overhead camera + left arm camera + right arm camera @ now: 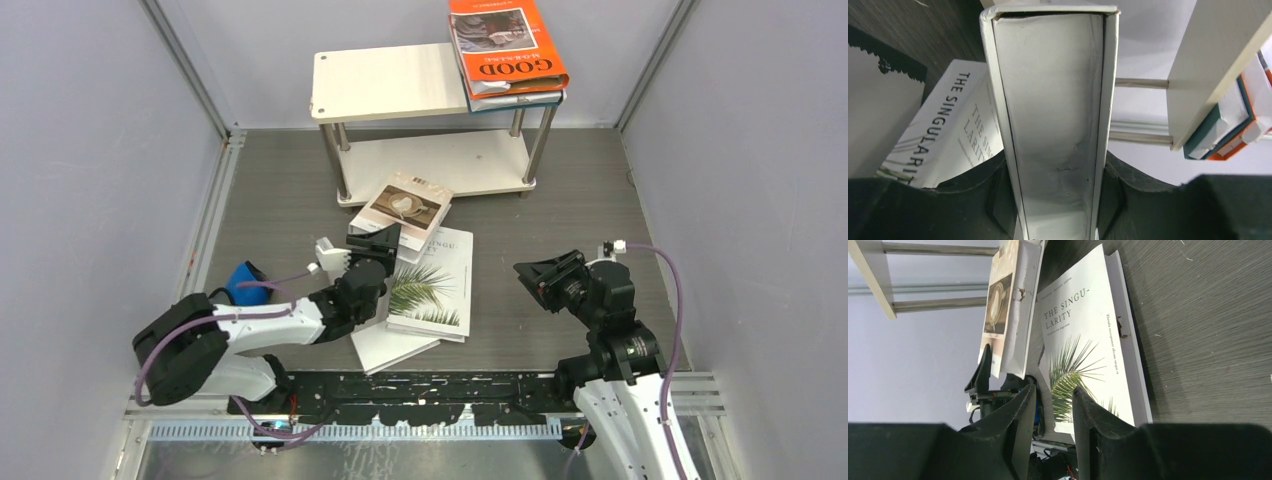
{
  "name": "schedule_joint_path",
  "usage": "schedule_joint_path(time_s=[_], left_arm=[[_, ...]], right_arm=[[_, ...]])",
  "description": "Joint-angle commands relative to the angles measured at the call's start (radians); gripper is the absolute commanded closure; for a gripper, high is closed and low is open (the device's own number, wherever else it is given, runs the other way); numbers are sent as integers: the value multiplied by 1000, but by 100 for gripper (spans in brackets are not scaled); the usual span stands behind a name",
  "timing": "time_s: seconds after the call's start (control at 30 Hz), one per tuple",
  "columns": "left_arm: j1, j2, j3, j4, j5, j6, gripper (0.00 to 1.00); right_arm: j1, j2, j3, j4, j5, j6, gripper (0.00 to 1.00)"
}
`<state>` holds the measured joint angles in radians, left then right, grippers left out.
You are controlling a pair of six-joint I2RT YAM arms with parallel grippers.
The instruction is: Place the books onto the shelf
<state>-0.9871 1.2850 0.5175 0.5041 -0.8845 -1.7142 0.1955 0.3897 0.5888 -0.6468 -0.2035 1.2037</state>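
A grey wood-look bench [590, 200] sits between pale walls [90, 150]. Nearest, the plain grey-white book [385, 348] is mostly hidden. The white palm leaf book [438, 285] lies on top of it, and the left arm crosses its corner. A small blue thing [243, 280] peeks out from behind that arm. Far back is the shelf [390, 80]. On the right end of its top board, the teal book [1213, 131] shows only a thin edge under the orange "GOOD" book [508, 45].

The left hand [378, 240] is clamped on the near edge of the beige cup book [408, 203]. Its wrist camera sees only the book's white edge between the fingers [958, 205], not the cover. This book is tilted and sits between the palm leaf book and the shelf's legs. I cannot tell if its far end touches the bench. The right hand [535, 275] is partly open and holds nothing.

The left arm lies low and reaches forward and to the right. The right arm is bent up, with its hand over bare bench, pointing left at the books.
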Motion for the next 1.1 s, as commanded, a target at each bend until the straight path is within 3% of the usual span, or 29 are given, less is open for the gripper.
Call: schedule_joint_path(time_s=[0.0, 0.4, 1.07], left_arm=[[35, 100, 18, 276, -57, 14, 50], [116, 461, 121, 748, -12, 53, 50], [205, 615, 199, 840, -6, 72, 48]], right_arm=[[7, 28, 56, 12, -4, -52, 62], [7, 90, 70, 24, -22, -99, 62], [6, 186, 100, 78, 28, -138, 62]])
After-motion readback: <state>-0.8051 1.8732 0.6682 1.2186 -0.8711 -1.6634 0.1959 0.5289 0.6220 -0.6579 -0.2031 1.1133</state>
